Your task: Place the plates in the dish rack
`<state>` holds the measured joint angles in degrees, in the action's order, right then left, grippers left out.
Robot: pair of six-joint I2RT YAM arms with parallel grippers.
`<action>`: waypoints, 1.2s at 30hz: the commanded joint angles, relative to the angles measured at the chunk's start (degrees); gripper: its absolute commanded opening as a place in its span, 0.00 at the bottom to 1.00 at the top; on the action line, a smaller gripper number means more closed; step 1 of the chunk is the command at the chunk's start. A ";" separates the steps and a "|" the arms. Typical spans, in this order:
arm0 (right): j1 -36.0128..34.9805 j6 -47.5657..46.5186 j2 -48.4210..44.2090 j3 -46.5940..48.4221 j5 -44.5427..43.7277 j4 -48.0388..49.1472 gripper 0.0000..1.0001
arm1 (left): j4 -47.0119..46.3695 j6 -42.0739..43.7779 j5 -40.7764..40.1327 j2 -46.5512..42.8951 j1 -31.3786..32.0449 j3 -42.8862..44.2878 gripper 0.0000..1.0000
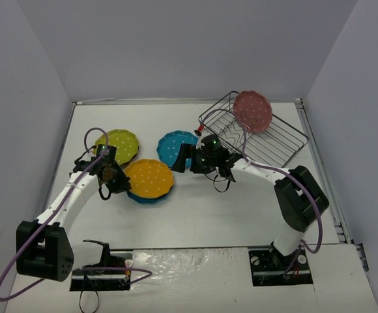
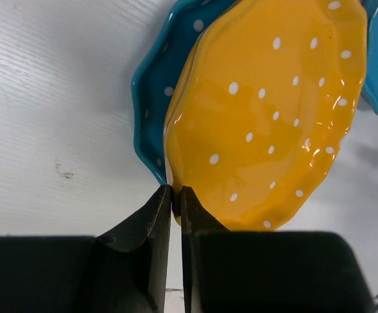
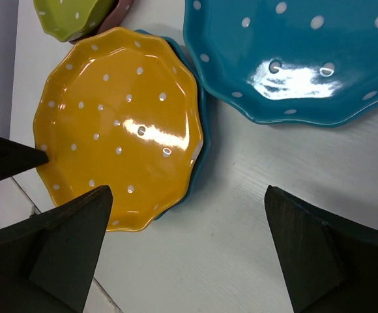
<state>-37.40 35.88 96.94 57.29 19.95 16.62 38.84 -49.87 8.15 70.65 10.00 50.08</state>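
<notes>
- Left gripper pinches the near rim of the orange scallop-edged plate with white polka dots. Its fingers are pressed almost together, with only a sliver between them.
- The orange plate is held above a teal scalloped plate on the white table. It is well apart from the black wire dish rack at the far right, where a pink dotted plate stands on edge.
- Right gripper hangs spread wide and holds nothing. It is low over the table, between the orange plate and a blue dotted plate.
- From where I stand the bite looks shallow. I would keep raising the rim slowly and watch that the teal plate underneath is not dragged along.
- The rack sits on the right arm's side, so a handover looks sensible. I would tip the orange plate upright and offer its free edge to the open fingers.
- How much rim sits between the left fingers is hard to judge, because the tips cover it.
- The teal plate is mostly hidden under the orange plate.
- A reddish sliver beneath the lime green dotted plate is cut off at the edge of the right wrist view. I cannot tell what it is.
- The rack's inner wires are partly hidden behind the right arm and the pink plate, so I cannot tell which slots are free.
</notes>
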 commanded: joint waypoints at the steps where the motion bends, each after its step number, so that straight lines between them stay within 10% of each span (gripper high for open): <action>1: -0.76 4.51 0.89 2.48 3.01 3.67 1.00 | -7.35 -8.14 6.32 -3.36 0.02 0.91 0.00; 36: -4.10 16.04 7.21 -2.30 9.15 15.87 0.81 | -26.64 -24.89 17.93 -8.77 0.35 -10.74 0.00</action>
<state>-41.01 48.67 104.81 56.37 27.88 24.97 23.14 -71.25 21.19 64.34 9.98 37.99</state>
